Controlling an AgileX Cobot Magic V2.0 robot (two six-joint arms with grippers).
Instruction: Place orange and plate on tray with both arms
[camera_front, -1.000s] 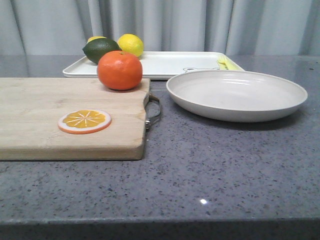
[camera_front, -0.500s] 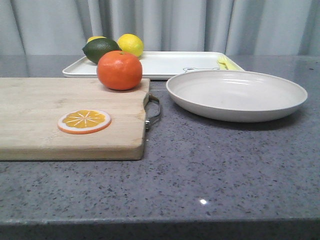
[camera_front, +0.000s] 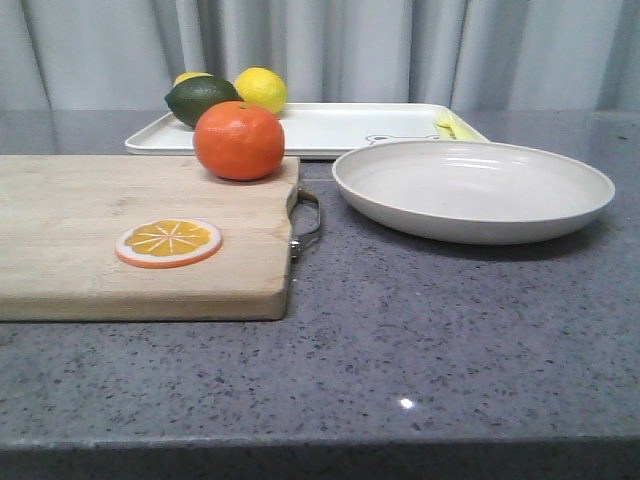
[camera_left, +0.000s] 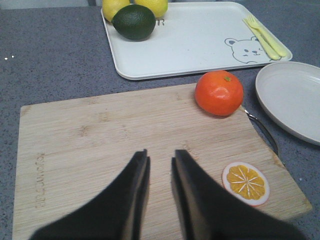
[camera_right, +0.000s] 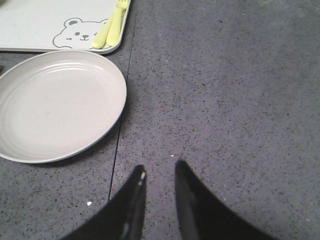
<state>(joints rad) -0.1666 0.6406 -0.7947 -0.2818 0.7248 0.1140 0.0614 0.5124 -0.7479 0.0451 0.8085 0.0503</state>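
Orange (camera_front: 239, 140) sat on the wooden cutting board (camera_front: 90, 235), at its far corner nearest the metal handle (camera_front: 308, 225), stem dimple facing up and slightly toward the tray; round, so no long axis to give. Plate (camera_front: 473, 188) lay flat on the grey countertop (camera_front: 430, 340), rim up, just beside the board's handle end and close in front of the tray (camera_front: 330, 128). Tray was at the back, long axis running left-right across the front view; bear drawing (camera_left: 243, 48) near its right end, beside a pale yellow fork and utensil (camera_left: 265, 37). Dark green avocado-like fruit (camera_front: 200, 98) and two lemons (camera_front: 261, 89) sat at the tray's left end, touching each other. Orange slice (camera_front: 169, 242) lay flat on the board, nearer the front edge.

Left gripper (camera_left: 160, 160) hovered over the middle of the board, fingers pointing toward the tray, a narrow gap between them, nothing held; orange well apart from it. Right gripper (camera_right: 159, 170) hovered over bare countertop near the plate's rim, fingers a narrow gap apart, holding nothing. Neither arm showed in the front view.
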